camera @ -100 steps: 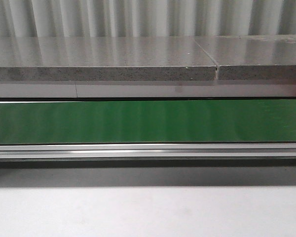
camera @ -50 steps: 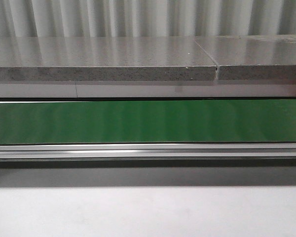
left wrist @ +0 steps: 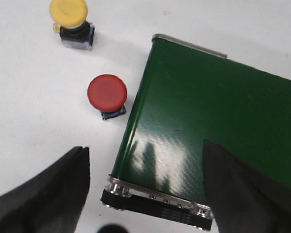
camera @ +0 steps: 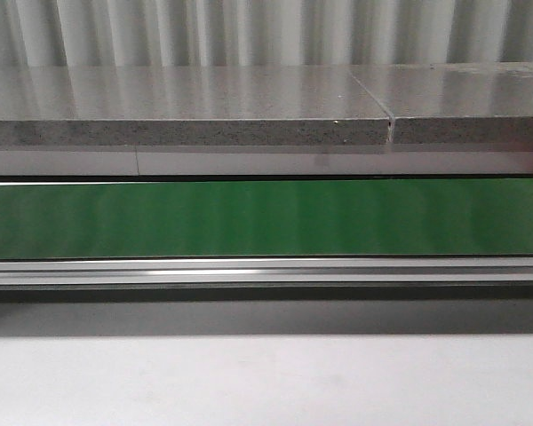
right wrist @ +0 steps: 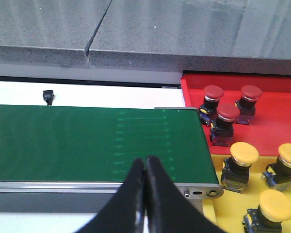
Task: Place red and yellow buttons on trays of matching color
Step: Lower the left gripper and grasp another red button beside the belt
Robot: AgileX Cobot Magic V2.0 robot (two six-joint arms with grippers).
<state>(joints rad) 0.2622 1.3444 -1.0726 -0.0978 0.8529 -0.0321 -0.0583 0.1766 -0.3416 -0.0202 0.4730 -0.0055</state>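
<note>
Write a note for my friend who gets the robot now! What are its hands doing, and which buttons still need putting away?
Left hand: open, empty, above the end of the green belt.
Right hand: shut, empty, above the belt's other end.
Done: three red buttons sit on the red tray; three yellow buttons sit on the yellow tray.
Left: one red button and one yellow button stand on the white table beside the belt, near the left hand. Neither is on the belt.

1. This looks like a factory test room or lab.
2. A green moving belt [camera: 266,217] with a metal rail [camera: 266,271] runs across a white worktop [camera: 266,382].
3. A grey stone shelf [camera: 186,111] sits behind.
</note>
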